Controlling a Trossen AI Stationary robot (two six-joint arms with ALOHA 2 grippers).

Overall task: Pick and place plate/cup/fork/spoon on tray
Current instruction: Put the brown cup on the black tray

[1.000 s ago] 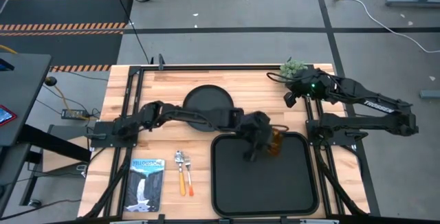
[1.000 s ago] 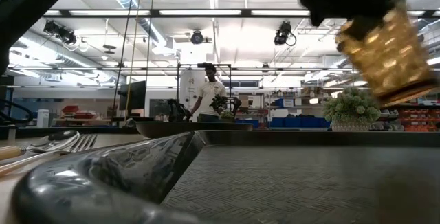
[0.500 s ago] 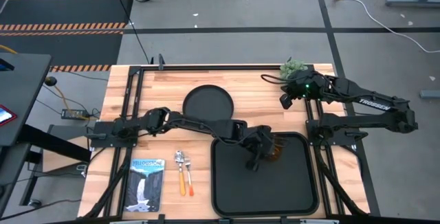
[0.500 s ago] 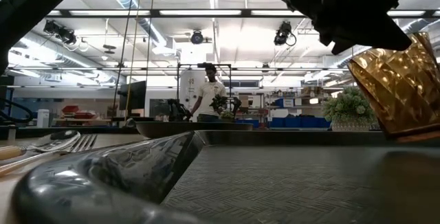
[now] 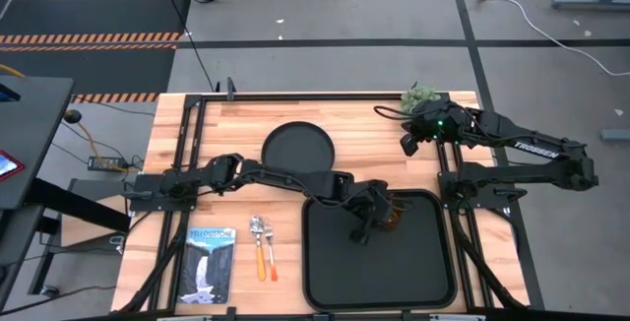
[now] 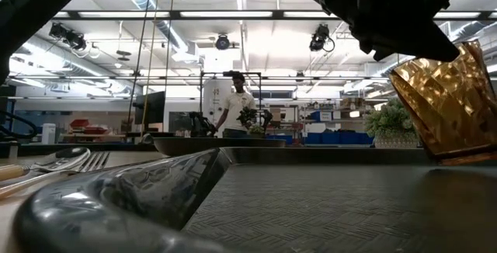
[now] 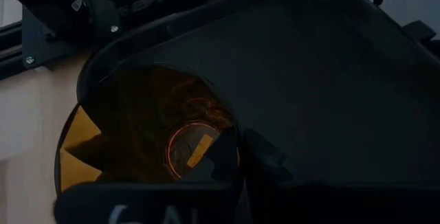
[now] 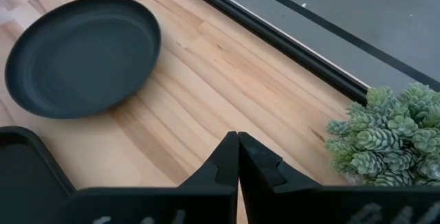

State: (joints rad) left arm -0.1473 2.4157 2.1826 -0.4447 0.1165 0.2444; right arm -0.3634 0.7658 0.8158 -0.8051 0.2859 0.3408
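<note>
The left pincer (image 5: pixel 372 218) is clamped on the amber cup (image 5: pixel 391 213), tilted low over the tray (image 5: pixel 394 272) near its far edge. The right pincer (image 5: pixel 406 145), fingers pressed together, waits above the table's (image 5: pixel 354 119) far right, beside the plant (image 5: pixel 421 96).

I'm looking at a light wood table (image 5: pixel 226 134) w/ black rails round the edges. Sitting directly on it: tray (image 5: pixel 379 282) at front, right of centre; round plate (image 5: pixel 297 146) lying behind the tray's left corner, apart from it. Fork (image 5: pixel 258 244) & spoon (image 5: pixel 269 252) lying side by side just left of tray. Yellowstone booklet (image 5: pixel 210 264) lying near the front left. Small green plant (image 5: pixel 420 96) sitting at back right corner.
</note>
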